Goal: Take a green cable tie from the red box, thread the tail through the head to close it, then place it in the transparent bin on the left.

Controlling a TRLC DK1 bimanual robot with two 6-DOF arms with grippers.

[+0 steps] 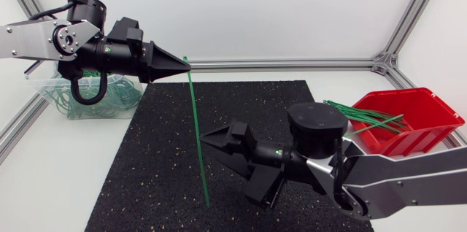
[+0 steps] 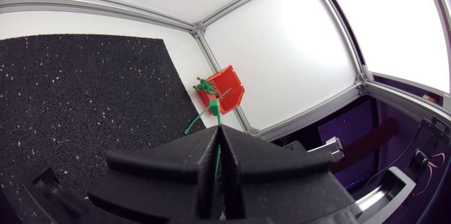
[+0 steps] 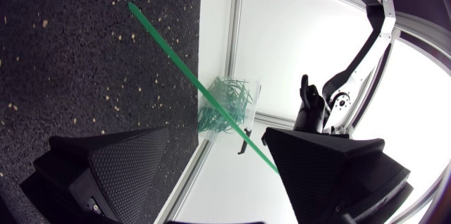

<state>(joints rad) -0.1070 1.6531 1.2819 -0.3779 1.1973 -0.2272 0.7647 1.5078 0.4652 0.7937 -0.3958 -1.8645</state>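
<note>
Two tools. Left tool [image 1: 180, 63] clamped on one green cable tie [image 1: 197, 137], which hangs below it. Right tool [image 3: 217, 134] spread, the tie passing between its fingers [image 3: 120, 160]. One red box [image 1: 438, 111] behind it; one transparent bin [image 1: 44, 86] behind the left tool.

Left arm [image 1: 36, 41]: enters at the left edge, held high over the rear left of the table. Left gripper [image 1: 181, 64] lies level, pointing toward the middle. Fingers [image 2: 190, 155] pressed together to a point, clamped on the upper end of the green cable tie [image 1: 195, 130].

Right arm [image 1: 416, 177]: enters at the right edge, low at the front. Right gripper [image 1: 232, 165] points left toward the tie, fingers [image 3: 120, 157] spread wide, gripping nothing
</note>
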